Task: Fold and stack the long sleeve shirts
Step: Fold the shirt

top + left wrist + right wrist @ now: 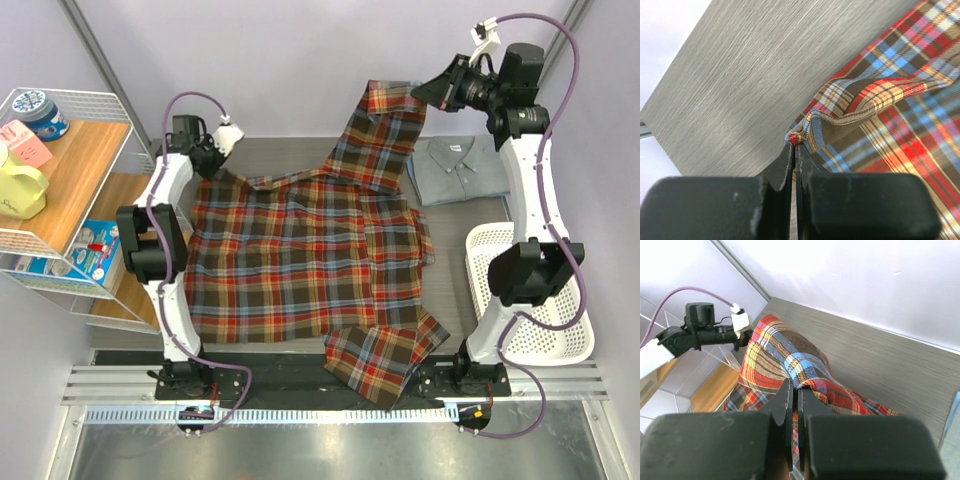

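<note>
Grey tabletop (300, 155) holds spread plaid shirt (300, 255), pinched by left claw (794, 146) and right claw (795, 385).

Left arm (160, 215): rises from its base at the near edge, elbow bent outward to the left, forearm running toward the far side, wrist turned inward to the right. Left tool (794, 149): set low, fingers pressed together with no visible gap, pinching a bunched corner of the plaid shirt (875, 100) at the fingertips. Right arm (530, 190): extended from its base toward the far right, upper link near upright, wrist bent sharply leftward. Right tool (795, 386): carried high, pointing left and slightly down, fingers closed tight on a fold of the same shirt, which hangs from the fingertips. The two tools are well apart.
</note>
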Robot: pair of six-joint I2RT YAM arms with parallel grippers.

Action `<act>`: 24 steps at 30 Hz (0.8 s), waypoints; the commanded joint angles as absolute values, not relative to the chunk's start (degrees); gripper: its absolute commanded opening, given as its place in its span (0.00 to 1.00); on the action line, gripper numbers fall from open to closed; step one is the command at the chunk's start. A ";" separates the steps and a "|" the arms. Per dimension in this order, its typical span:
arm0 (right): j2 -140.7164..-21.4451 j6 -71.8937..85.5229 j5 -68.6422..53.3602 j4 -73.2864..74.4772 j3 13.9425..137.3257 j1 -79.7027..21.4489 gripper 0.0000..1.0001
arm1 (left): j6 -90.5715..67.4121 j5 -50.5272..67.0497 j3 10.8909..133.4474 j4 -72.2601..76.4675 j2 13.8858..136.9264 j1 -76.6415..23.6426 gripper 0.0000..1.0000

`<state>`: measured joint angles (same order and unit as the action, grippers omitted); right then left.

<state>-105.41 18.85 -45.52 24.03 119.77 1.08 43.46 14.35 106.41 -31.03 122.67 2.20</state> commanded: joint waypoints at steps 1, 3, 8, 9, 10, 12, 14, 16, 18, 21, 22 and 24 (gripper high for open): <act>-98.89 20.39 -47.81 21.36 117.00 1.14 0.01 | 43.33 19.41 102.75 -28.39 113.39 3.07 0.00; -96.08 20.30 -48.34 21.45 113.13 1.14 0.01 | 44.82 21.88 99.51 -28.48 109.96 3.60 0.00; -86.58 20.65 -48.25 21.36 104.70 1.14 0.01 | 50.27 26.01 92.21 -29.70 102.67 3.87 0.00; -85.44 20.57 -48.25 21.44 103.81 1.14 0.01 | 51.93 26.45 90.89 -30.49 101.09 3.87 0.00; -82.91 20.57 -48.16 21.62 102.06 1.14 0.01 | 52.55 26.63 90.10 -31.63 100.12 3.95 0.00; -80.52 20.65 -48.08 22.23 100.29 1.14 0.01 | 53.52 27.59 88.78 -32.43 98.62 4.31 0.00; -76.93 20.30 -48.08 23.02 97.40 1.14 0.01 | 54.49 28.82 87.02 -33.91 96.25 5.27 0.00; -74.46 19.52 -48.08 24.87 94.41 1.14 0.01 | 56.24 30.14 85.35 -35.32 93.88 5.80 0.00; -70.33 18.29 -48.08 27.23 92.30 1.05 0.01 | 58.09 31.11 83.86 -37.61 92.38 6.59 0.00; -65.40 16.79 -48.16 30.67 88.17 0.97 0.01 | 62.83 31.46 80.34 -40.25 89.83 7.64 0.00; -64.26 16.70 -48.43 31.20 85.46 0.88 0.01 | 64.84 31.29 79.20 -40.60 88.95 7.99 0.00; -61.18 17.13 -48.60 32.25 82.37 0.53 0.01 | 66.53 30.76 76.65 -41.57 88.33 8.44 0.00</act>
